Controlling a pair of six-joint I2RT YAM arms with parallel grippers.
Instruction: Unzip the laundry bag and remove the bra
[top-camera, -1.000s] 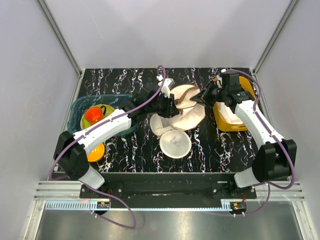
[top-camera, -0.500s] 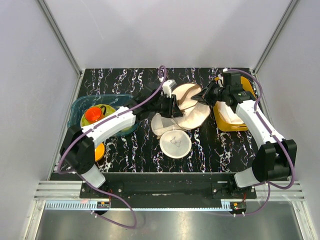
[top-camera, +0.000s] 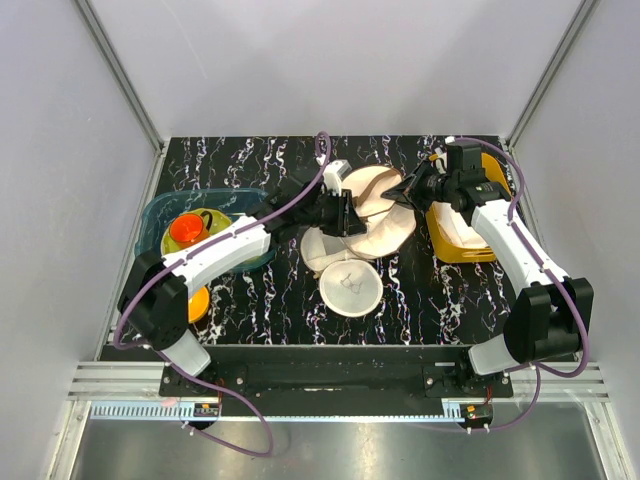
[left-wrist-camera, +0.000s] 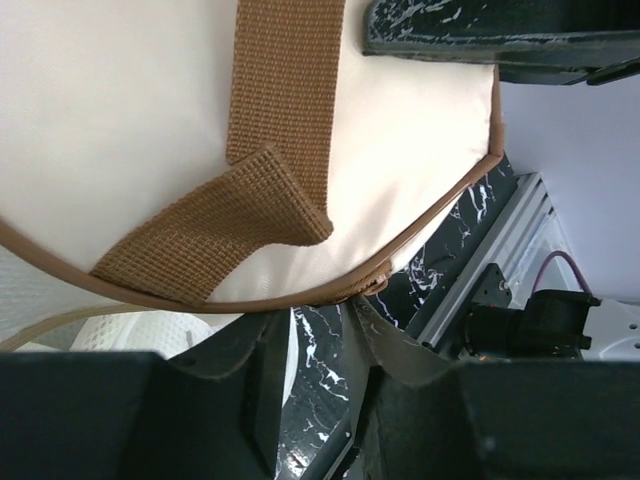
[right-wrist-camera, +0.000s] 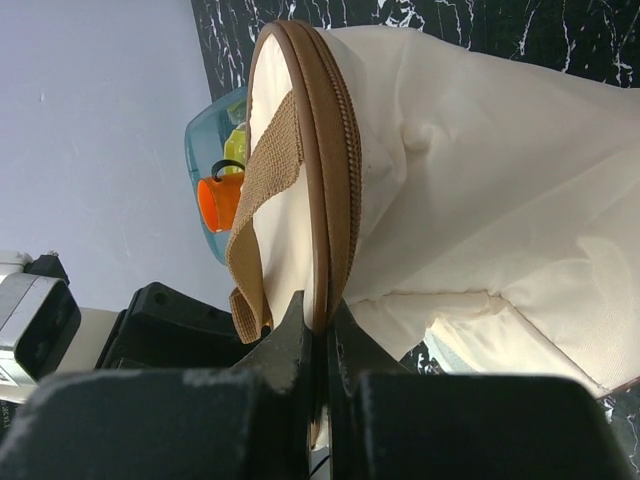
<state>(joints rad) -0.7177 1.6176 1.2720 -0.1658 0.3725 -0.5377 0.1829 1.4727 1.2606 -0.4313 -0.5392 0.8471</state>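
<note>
Currently laundry bag (top-camera: 385, 235) sits between claws: right claw (right-wrist-camera: 318, 312) clenched on its zipper rim (right-wrist-camera: 330, 180); left claw (left-wrist-camera: 325, 322) at opposite rim, grip indeterminate.

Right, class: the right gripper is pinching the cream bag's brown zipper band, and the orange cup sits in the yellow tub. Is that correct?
Not quite. The right gripper does pinch the brown zipper band of the laundry bag, but the orange cup sits in the teal bin, not the yellow tub. The top external view shows it.
</note>
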